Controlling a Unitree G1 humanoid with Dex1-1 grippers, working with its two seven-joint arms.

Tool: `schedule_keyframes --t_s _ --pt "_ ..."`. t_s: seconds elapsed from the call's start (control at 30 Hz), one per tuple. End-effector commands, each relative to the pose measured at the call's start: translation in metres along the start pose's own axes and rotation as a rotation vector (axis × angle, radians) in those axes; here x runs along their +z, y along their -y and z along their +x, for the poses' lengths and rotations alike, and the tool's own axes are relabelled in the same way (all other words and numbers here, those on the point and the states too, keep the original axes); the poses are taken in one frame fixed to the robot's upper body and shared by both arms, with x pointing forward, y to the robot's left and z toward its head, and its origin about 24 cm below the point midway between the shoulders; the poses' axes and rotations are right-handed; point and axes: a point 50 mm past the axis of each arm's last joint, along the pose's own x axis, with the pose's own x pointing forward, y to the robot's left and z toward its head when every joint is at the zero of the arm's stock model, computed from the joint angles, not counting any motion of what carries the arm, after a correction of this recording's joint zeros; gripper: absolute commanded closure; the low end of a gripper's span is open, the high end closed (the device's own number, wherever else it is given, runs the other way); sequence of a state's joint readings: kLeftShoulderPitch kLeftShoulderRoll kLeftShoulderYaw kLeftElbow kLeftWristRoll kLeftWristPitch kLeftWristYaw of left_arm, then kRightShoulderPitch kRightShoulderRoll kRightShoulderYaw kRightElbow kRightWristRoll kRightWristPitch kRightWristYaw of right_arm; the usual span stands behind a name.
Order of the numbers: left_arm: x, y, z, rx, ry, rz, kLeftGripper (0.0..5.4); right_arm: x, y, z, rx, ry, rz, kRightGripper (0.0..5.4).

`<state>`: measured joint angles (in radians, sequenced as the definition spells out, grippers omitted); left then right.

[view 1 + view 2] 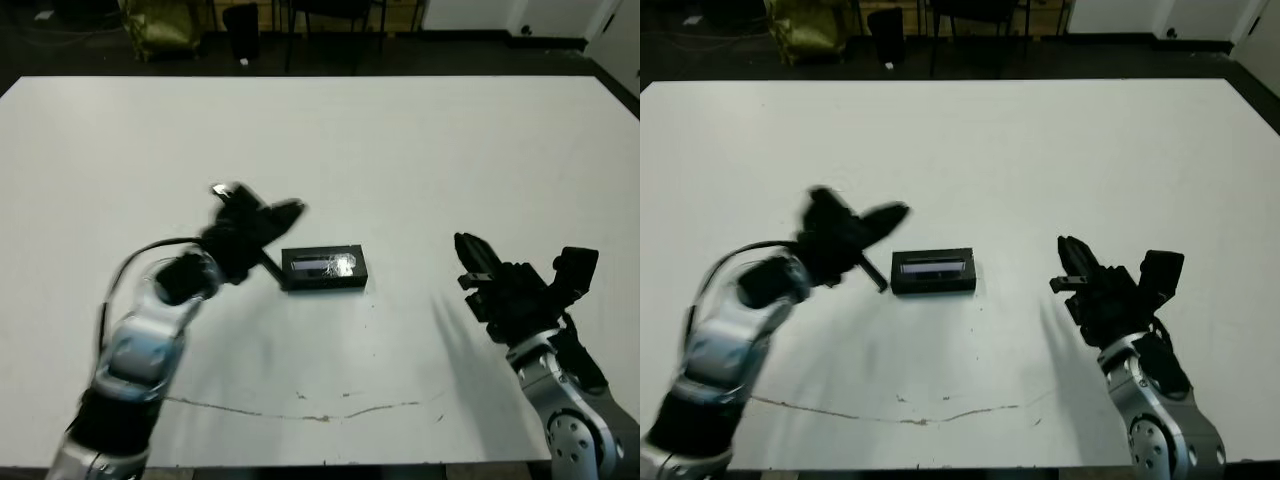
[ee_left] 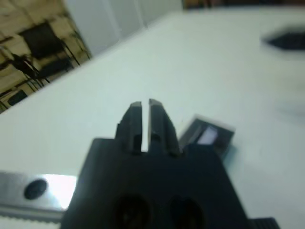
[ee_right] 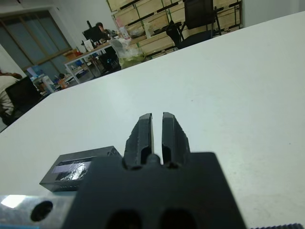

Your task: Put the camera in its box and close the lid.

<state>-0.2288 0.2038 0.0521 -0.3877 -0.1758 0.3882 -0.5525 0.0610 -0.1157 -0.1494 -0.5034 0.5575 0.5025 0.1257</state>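
Observation:
A flat black lid (image 1: pixel 325 266) with a pale glossy strip covers the box (image 1: pixel 932 272), which lies at the middle of the white table. The camera is hidden from view. My left gripper (image 1: pixel 292 209) hovers blurred just left of the box, raised above the table; in the left wrist view its fingers (image 2: pixel 135 119) are shut on nothing, with the box (image 2: pixel 209 136) past them. My right gripper (image 1: pixel 466 243) rests low at the right, well apart from the box, shut and holding nothing. The right wrist view shows the closed box (image 3: pixel 78 169) beside its fingers (image 3: pixel 174 131).
A thin dark scratch line (image 1: pixel 320 410) runs along the table near its front edge. Chairs and a yellow bag (image 1: pixel 165 25) stand beyond the far edge. People sit at desks far off (image 3: pixel 100 29).

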Motion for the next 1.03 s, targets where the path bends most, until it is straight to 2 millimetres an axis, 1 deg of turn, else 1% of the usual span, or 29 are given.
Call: schedule_keyframes --t_s 0.03,0.13,0.23,0.4,0.47,0.57,0.67,0.7,0.83,1.03 --pt "0.003 -0.017 -0.028 0.102 0.046 -0.051 5.39 -0.005 0.001 0.001 -0.019 -0.004 0.024 5.40" --pt "-0.001 -0.026 -0.052 0.232 0.116 -0.121 5.39 -0.006 0.003 0.005 -0.021 0.023 0.038 5.40" --pt "-0.013 -0.029 -0.070 0.375 0.146 -0.125 5.39 -0.009 0.006 0.007 -0.040 0.034 0.042 5.40" --pt "-0.036 -0.024 -0.089 0.599 0.138 -0.109 5.39 -0.012 0.011 0.007 -0.131 0.056 -0.038 5.40" --pt "-0.044 -0.020 -0.091 0.656 0.133 -0.107 5.39 -0.013 0.011 0.006 -0.156 0.065 -0.074 5.40" --pt "-0.058 -0.011 -0.089 0.748 0.120 -0.185 5.39 -0.014 0.011 0.006 -0.205 0.083 -0.127 5.40" --pt "-0.074 -0.003 -0.084 0.786 0.124 -0.265 5.39 -0.015 0.012 0.006 -0.225 0.109 -0.189 5.40" --pt "-0.077 0.000 -0.083 0.791 0.115 -0.282 5.39 -0.016 0.012 0.006 -0.222 0.113 -0.182 5.40" --pt "-0.084 0.006 -0.078 0.769 0.104 -0.299 5.39 -0.023 0.015 0.005 -0.205 0.118 -0.139 5.40" --pt "-0.088 0.008 -0.071 0.704 0.116 -0.285 5.39 -0.026 0.013 0.003 -0.200 0.094 -0.118 5.40"
